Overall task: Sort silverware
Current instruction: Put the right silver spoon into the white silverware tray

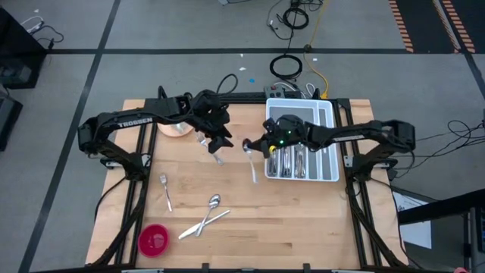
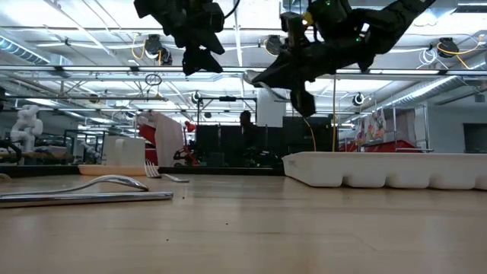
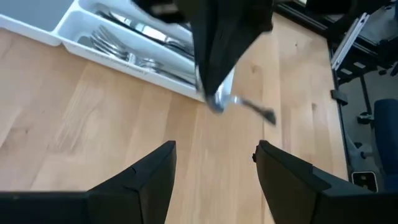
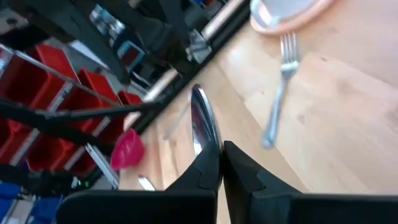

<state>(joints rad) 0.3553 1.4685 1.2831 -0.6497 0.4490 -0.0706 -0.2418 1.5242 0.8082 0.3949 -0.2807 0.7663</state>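
I hold a spoon [image 4: 204, 121] pinched in my right gripper [image 1: 252, 147], lifted just left of the tray [image 1: 331, 176]. The thin grip could let it twist or drop short of its slot. My left gripper [image 1: 220, 142] hangs open close by, crowding me; the tray's left rim must be cleared.

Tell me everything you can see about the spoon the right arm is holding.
The spoon is shiny silver metal, slim, with an oval bowl. The right tool is shut on it, the bowl pointing out past the fingertips. It hangs in the air above the wooden table, just beside the white cutlery tray, touching nothing else. Its handle is visible.
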